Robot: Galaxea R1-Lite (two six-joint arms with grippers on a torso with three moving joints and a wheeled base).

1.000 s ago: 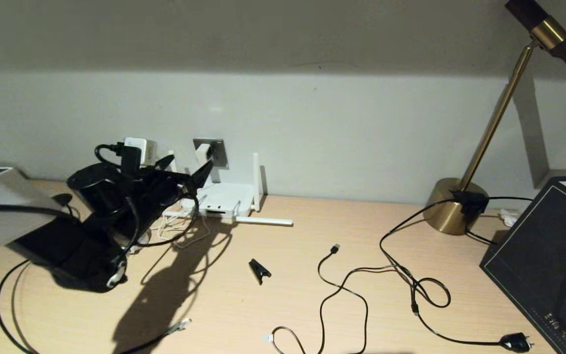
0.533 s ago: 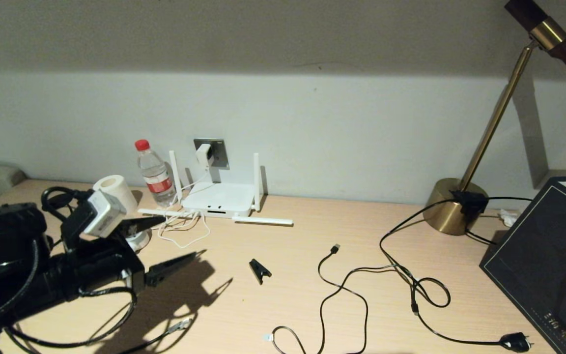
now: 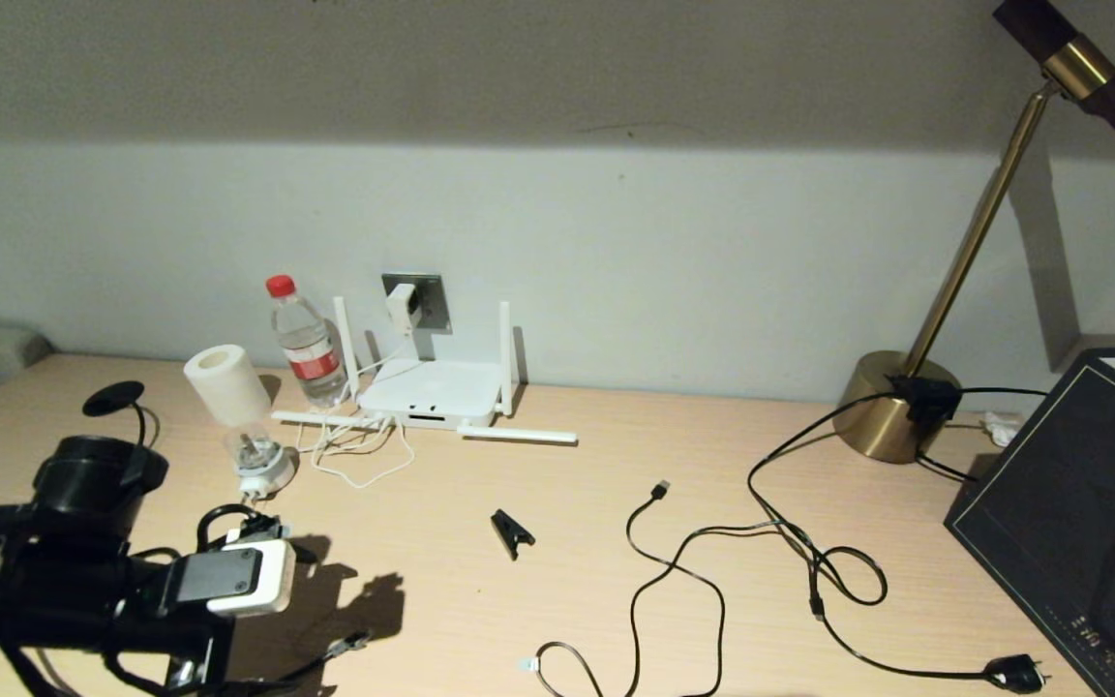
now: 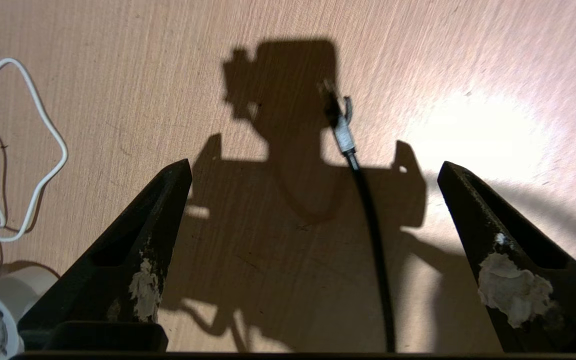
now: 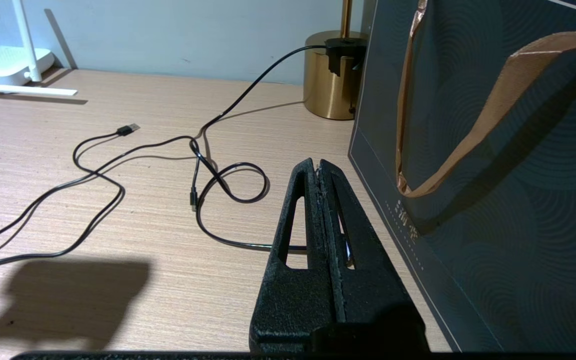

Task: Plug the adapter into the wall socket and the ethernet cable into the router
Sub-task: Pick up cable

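Our left gripper (image 4: 313, 170) hangs over the table (image 4: 418, 60) w/ its fingers (image 4: 143, 240) spread wide and nothing between them but bare wood and shadow. Right under that gap runs the ethernet cable (image 4: 368, 210), its clear clip end (image 4: 340, 130) lying flat on the table just ahead of the fingertips, not touched.

In the head view the left arm sits low at the near left corner of the table, and the same clip end (image 3: 354, 641) shows just beside its shadow. The right gripper (image 5: 320, 172) is parked on the right near the dark paper bag (image 5: 493, 150), fingers pressed together, holding nothing.

Further back, the adapter (image 3: 403, 304) sits on the wall socket (image 3: 425, 298), so we judge that half done; its thin white cord (image 3: 364, 455) drops in loops down to the router (image 3: 432, 392) by the wall. Left to do, as we read it: pick up the clip end, carry it to the router, push it into the port.

Hard to make out: whether the adapter is fully seated, and the router's port slot, too small to read from here. The rest of the ethernet cable runs off the near edge of the picture, and the left arm's body covers part of it.
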